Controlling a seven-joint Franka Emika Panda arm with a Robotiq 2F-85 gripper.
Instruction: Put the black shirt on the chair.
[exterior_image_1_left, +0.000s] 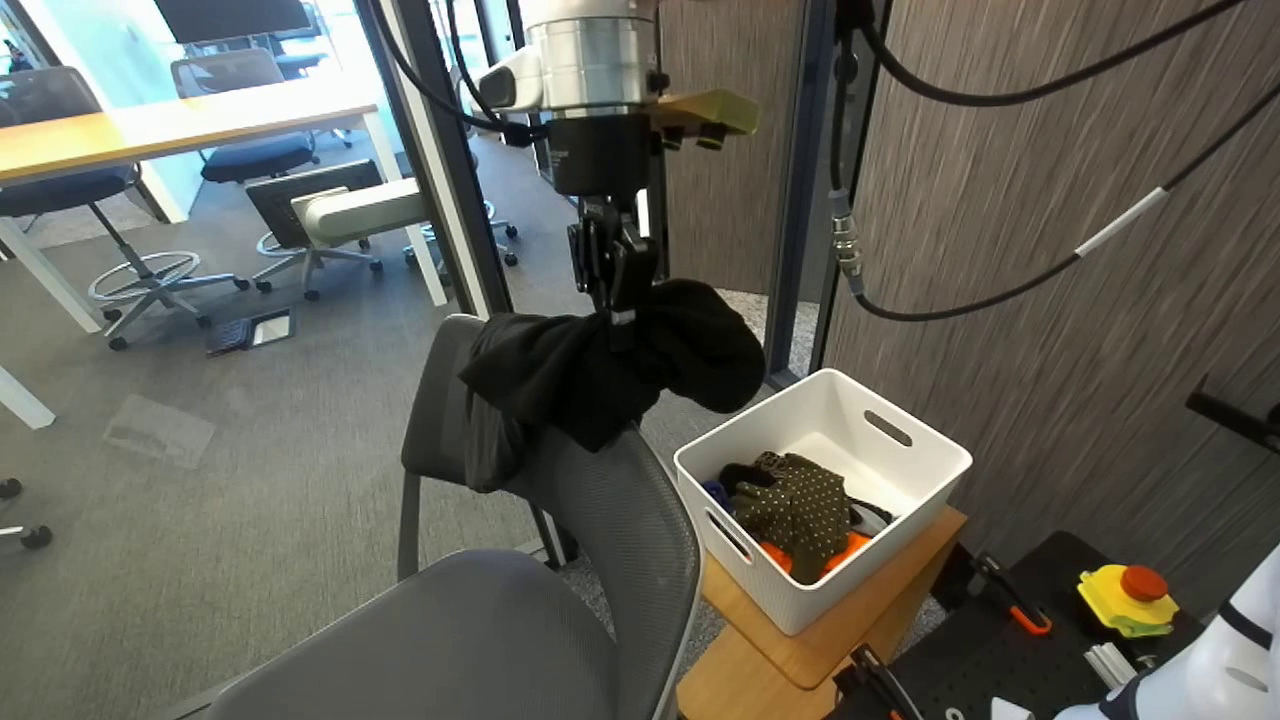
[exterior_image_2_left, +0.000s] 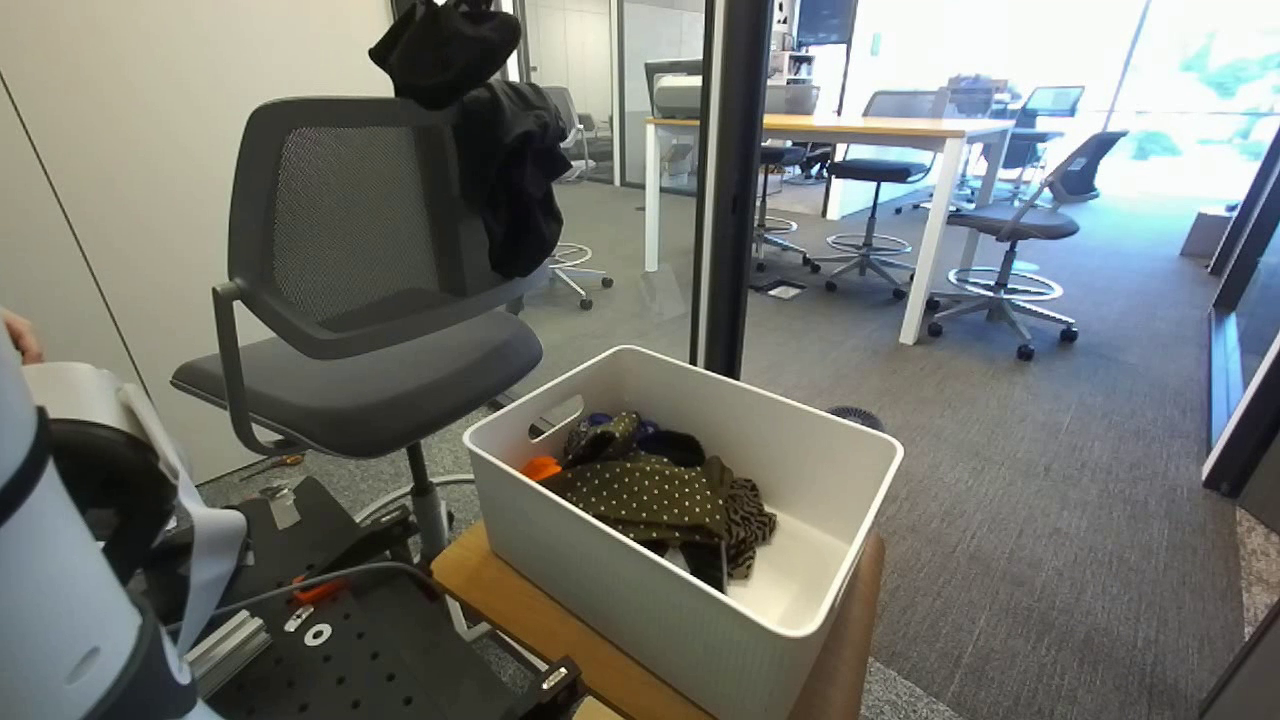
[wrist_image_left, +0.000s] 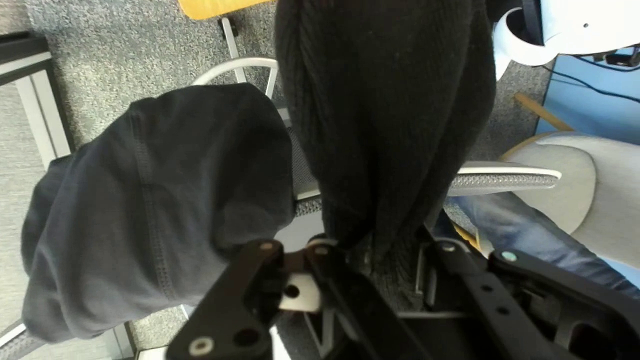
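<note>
Your jaws, in an exterior view, pinch the black shirt (exterior_image_1_left: 590, 390) over the backrest (exterior_image_1_left: 620, 510) of the grey chair (exterior_image_1_left: 450, 650); contact unclear. To its right, the white bin (exterior_image_1_left: 770, 590) stands on the wooden bench (exterior_image_1_left: 820, 656), dotted cloth (exterior_image_1_left: 800, 505) inside. Near right: yellow-and-red button (exterior_image_1_left: 1130, 597).

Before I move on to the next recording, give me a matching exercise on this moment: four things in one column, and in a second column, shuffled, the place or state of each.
Things
1. gripper
2. seamed dark garment
3. white bin
4. dotted cloth

Places and states
A. standing on a wooden stand
B. lying inside the white bin
C. closed on black cloth
D. draped over the chair's backrest

Right pairs: 1-C, 2-D, 3-A, 4-B
</note>
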